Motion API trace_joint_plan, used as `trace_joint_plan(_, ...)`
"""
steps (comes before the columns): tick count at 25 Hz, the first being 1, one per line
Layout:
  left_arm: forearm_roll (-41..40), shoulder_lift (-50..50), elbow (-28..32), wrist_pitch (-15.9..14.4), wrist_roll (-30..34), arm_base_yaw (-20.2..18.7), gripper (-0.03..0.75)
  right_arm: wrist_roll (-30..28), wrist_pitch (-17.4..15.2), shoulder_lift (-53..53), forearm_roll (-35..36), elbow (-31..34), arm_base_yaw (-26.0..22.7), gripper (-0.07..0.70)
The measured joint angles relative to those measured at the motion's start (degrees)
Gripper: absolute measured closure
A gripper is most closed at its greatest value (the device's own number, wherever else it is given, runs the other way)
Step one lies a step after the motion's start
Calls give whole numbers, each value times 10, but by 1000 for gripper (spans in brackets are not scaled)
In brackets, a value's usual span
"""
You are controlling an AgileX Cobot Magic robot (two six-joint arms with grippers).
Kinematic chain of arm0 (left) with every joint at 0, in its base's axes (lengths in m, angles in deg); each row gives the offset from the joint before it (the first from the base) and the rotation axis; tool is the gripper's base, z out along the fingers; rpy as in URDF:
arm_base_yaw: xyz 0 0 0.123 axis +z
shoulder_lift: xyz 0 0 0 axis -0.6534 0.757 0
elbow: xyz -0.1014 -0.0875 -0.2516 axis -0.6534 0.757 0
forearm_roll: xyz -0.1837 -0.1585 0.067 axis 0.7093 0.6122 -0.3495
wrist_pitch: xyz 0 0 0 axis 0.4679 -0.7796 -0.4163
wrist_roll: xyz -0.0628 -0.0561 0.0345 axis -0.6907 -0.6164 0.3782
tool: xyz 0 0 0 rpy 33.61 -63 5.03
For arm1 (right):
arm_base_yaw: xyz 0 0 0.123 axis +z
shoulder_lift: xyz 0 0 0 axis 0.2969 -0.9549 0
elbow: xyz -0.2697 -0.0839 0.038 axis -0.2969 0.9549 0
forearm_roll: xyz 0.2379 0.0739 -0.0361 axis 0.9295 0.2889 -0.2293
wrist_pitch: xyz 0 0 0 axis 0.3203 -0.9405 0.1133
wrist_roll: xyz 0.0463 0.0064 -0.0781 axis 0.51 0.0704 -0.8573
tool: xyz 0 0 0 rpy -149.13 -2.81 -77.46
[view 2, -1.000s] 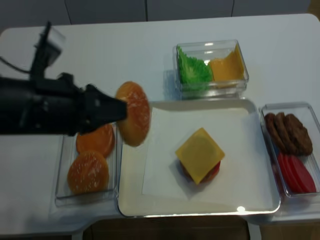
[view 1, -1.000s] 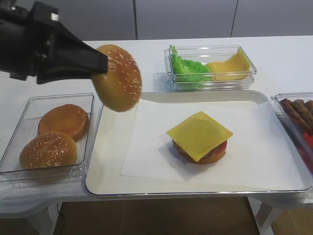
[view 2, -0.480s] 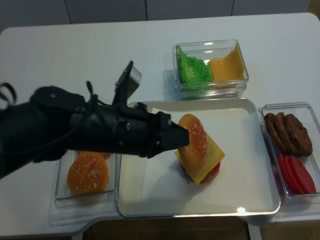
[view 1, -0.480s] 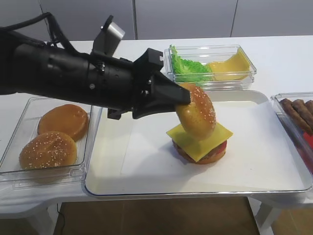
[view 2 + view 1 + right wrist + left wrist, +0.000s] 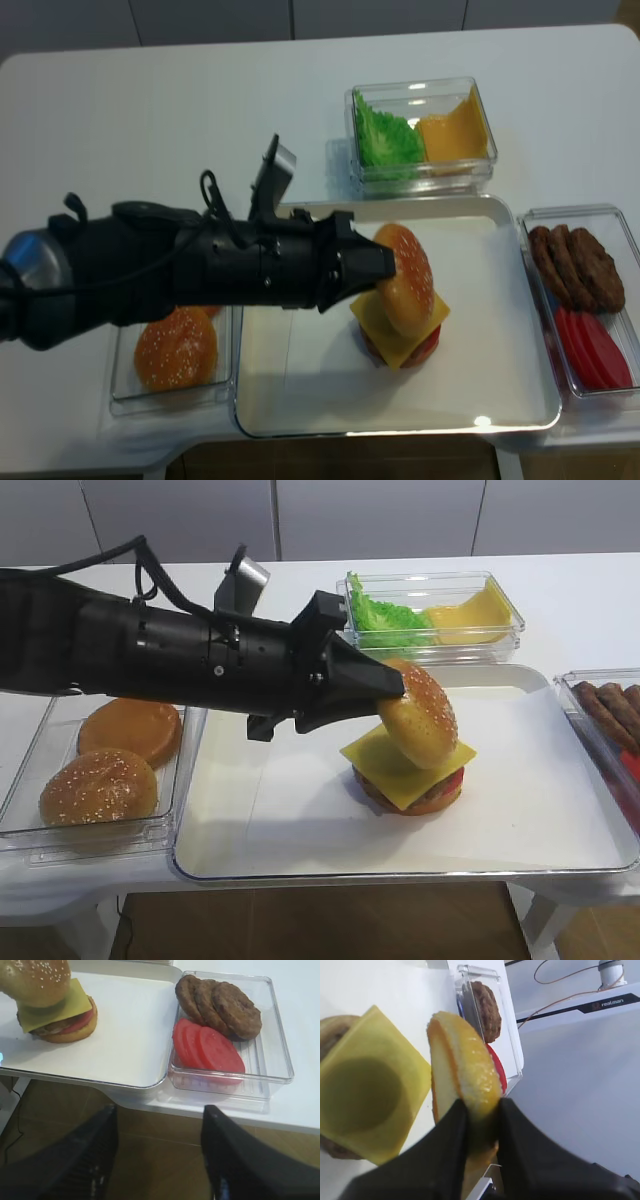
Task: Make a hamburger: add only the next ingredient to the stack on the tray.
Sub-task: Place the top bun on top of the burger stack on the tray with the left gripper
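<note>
**Over the cheese: seeded bun top carried on edge, not yet flat**

Above the middle of the tray, the left pincer (image 5: pixel 385 688) is clenched on the rim of the round, domed, golden-brown sesame-seeded bun top (image 5: pixel 418 713). The wrist view shows the black fingertips (image 5: pixel 451 1130) pinching the bun's edge from both faces. The bun stands tilted, close to on edge: its flat cut face turns back toward the arm and down, its seeded dome faces away to the right. Its lower edge hangs just over, perhaps touching, the square yellow cheese slice (image 5: pixel 395 763) that caps the stack of bun base, brown patty and red tomato slice (image 5: pixel 452 780); contact cannot be settled from these views.

The move ahead turns on that tilt. The stack lies directly below and slightly to the near side of the pincer, so little travel is left; the bun must be rolled until its cut face lies level on the cheese before letting go, or it may slide off.

The right pincer (image 5: pixel 157 1152) stands released, jaws wide and empty, low by the near right corner of the large cream-white rimmed tray (image 5: pixel 225 865), beside the clear plastic box of brown patties and tomato slices (image 5: pixel 260 1085). The left arm is plainly the nearer.

A second ago the bun hung over the tray's left rim, near the clear box of spare buns (image 5: pixel 100 785) on the white tabletop (image 5: pixel 560 590); it has since crossed to the stack.
</note>
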State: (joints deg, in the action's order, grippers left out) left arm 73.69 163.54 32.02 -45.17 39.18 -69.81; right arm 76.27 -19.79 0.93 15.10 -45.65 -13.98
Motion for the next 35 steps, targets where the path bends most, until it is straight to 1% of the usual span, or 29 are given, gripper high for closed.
trace_joint_plan(4,1,18,0,-10,2,0,581,0,0,0,0,0,0,227)
trace_joint_plan(20,1,31,0,-10,3,0,581,0,0,0,0,0,0,227)
trace_joint_plan(35,1,31,0,-11,3,0,582,-2,0,0,0,0,0,255)
